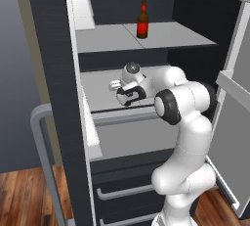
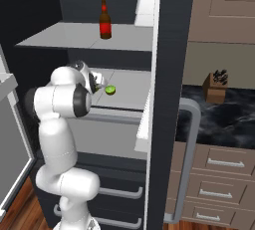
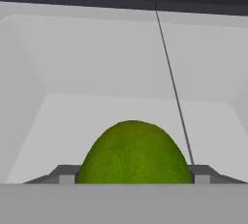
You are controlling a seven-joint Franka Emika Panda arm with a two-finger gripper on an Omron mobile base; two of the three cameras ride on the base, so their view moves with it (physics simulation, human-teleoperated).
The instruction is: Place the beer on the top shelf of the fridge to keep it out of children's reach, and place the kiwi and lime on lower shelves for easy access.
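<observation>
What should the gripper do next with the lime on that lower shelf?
Probably finish opening and draw straight back. The lime sits between the gripper fingertips on the lower shelf beneath the beer, so it looks placed; whether the pads are clear of it cannot be told.

Slim dark brown glass beer bottle [image 1: 142, 19] is stood upright on the pale grey top shelf [image 1: 185, 35]; round yellow-green lime [image 2: 110, 90] is seen on the lower grey shelf [image 2: 130, 92].

One beer [image 1: 142, 20] up above the hand [image 1: 123, 91], one lime [image 2: 110, 90] right at its fingertips, two shelves, and one knife block [image 2: 216, 87] off to its right.
</observation>
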